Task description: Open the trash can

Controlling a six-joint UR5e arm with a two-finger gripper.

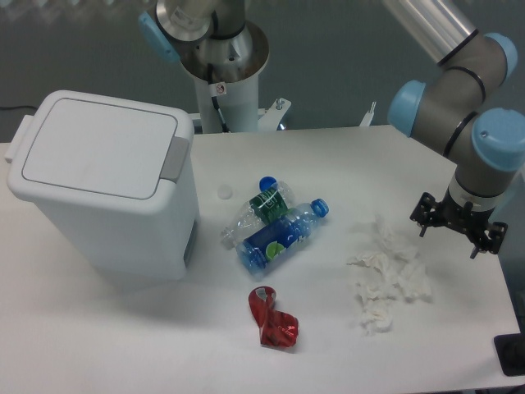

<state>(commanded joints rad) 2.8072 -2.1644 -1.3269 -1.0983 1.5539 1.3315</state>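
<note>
No words, brands or numbers can be read. The green label on the clear plastic bottle and the green-and-white label on the blue bottle are too blurred to make out. A small round red-and-white sticker sits on the robot's base column; its symbol is illegible.

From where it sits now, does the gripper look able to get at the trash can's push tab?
Probably yes: the gripper hangs far right, the grey tab faces that way uncovered, and only low bottles lie between.

One trash can, two bottles, one crushed can, several tissues.
</note>
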